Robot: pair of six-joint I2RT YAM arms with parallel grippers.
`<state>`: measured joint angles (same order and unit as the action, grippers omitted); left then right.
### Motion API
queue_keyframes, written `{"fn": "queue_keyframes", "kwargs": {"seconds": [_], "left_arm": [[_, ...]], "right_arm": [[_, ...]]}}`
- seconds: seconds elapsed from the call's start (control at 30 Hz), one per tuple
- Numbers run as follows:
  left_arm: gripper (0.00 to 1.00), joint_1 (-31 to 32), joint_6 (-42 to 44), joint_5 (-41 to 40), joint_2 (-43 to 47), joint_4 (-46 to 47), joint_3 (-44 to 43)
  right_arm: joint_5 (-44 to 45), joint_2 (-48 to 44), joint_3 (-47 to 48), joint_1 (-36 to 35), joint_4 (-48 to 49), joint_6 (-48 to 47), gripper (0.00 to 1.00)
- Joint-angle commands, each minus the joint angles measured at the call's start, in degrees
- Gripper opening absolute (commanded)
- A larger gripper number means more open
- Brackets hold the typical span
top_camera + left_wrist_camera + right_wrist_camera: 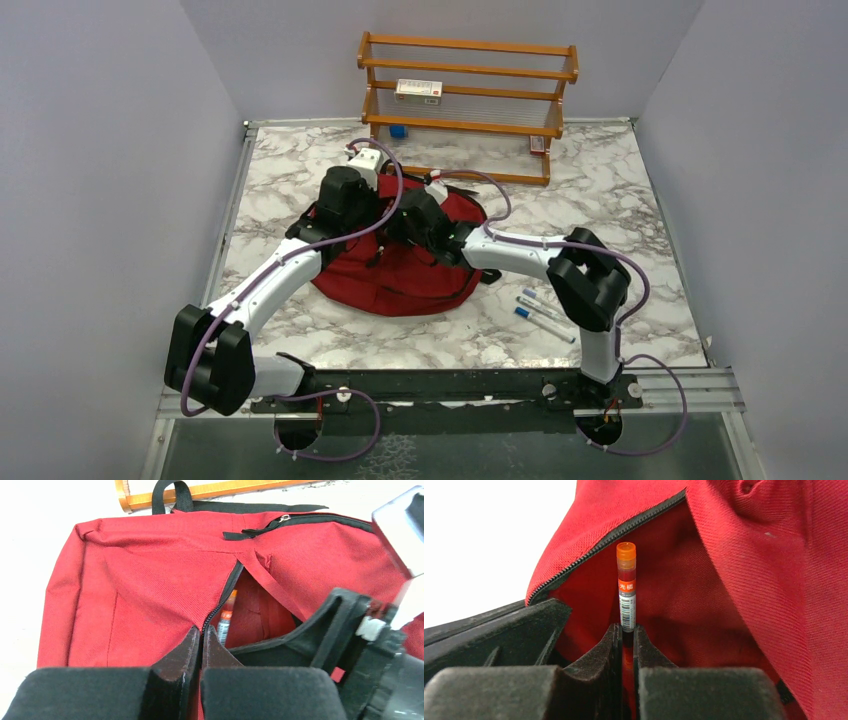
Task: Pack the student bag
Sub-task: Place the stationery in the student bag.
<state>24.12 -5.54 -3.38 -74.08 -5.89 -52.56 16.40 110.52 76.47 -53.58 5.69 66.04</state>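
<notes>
The student bag point(400, 285) is a dark-red backpack lying flat in the middle of the marble table, its black-zippered pocket gaping. My left gripper point(201, 630) is shut on the zipper edge of the bag point(150, 570), pinching the fabric at the near end of the opening. My right gripper point(626, 629) is shut on an orange-capped pen point(626, 585) with a white barcode label. The pen points up into the bag's red interior point(774, 580). The left wrist view also shows that pen point(226, 615) inside the slit, with the right gripper's black finger point(325, 630) beside it.
A wooden rack point(465, 125) stands at the table's far edge, holding a white box point(418, 90) and a small blue item point(398, 131). Two or three blue-capped pens point(540, 312) lie on the marble right of the bag. Grey walls close in on both sides.
</notes>
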Motion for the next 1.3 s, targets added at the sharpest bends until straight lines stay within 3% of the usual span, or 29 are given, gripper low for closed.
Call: {"fn": "queue_keyframes", "kwargs": {"seconds": [0.0,0.13,0.3,0.43,0.67,0.9,1.07,1.27], "left_arm": [[0.0,-0.48,-0.3,1.59,2.27,3.78,0.16],[0.0,-0.48,-0.29,1.96,2.28,3.87,0.26],[0.0,-0.48,-0.32,1.89,2.46,4.04,0.43],[0.0,-0.48,-0.18,1.97,2.47,4.02,0.43],[0.0,-0.48,-0.12,1.72,2.37,3.87,0.41],[0.0,-0.48,-0.06,1.71,2.0,3.7,0.27],[0.0,-0.48,0.0,1.36,1.91,3.51,0.17],[0.0,-0.48,0.09,1.09,1.77,3.42,0.09]], "right_arm": [[-7.01,3.16,3.33,-0.4,-1.18,-2.54,0.0],[-8.9,5.41,6.1,-0.37,-0.89,-4.17,0.04],[-9.45,5.78,6.67,-0.38,1.36,-7.54,0.31],[-8.91,4.14,5.65,-0.29,1.85,-9.87,0.41],[-7.89,-3.21,0.0,0.4,0.93,-14.8,0.43],[-1.3,-18.09,-10.68,0.51,-3.01,-23.69,0.44],[9.64,-28.82,-15.62,0.54,-16.08,-24.23,0.48],[19.52,-37.98,-17.87,0.5,-43.38,-9.36,0.53]]}}
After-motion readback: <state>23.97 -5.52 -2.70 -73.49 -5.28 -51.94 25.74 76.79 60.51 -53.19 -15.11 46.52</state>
